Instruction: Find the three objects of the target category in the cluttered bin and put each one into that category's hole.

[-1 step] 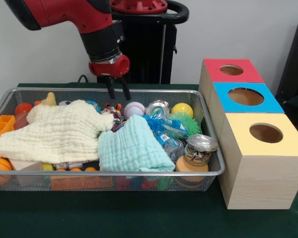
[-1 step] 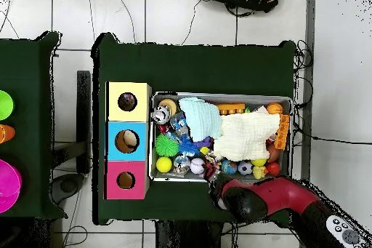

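Your gripper [image 1: 118,92] hangs released above the wire bin's [image 1: 211,130] far edge. Beneath it, a baseball [image 1: 134,109] rests beside a cream cloth [image 1: 57,134].

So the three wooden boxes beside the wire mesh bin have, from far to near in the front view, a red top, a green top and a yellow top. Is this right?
Not quite. The middle wooden box has a blue top, not green; the front view shows this. The far box is red-topped and the near box yellow-topped, all beside the wire mesh bin, as you said.
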Motion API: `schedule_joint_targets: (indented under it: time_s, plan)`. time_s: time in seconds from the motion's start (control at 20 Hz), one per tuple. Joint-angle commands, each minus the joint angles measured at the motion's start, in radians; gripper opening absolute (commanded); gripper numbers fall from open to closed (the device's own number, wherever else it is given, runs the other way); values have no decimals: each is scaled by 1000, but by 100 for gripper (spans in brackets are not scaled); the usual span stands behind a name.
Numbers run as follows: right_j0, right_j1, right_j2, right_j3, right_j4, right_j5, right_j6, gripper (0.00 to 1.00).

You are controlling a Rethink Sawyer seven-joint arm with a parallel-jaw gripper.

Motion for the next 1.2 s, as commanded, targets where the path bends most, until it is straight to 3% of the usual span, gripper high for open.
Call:
schedule_joint_targets:
  time_s: [0.05,0.4,0.85,1.0,1.2]
  plan:
    - [139,-203,-32,-147,-128,93,-189,100]
    - [263,-225,-122,-153,-156,45,-42,100]
    - [516,-172,-401,-209,-297,-155,229,100]
    - [542,-155,-455,-224,-283,-213,204,100]
    - [500,-139,-442,-221,-225,-223,91,100]
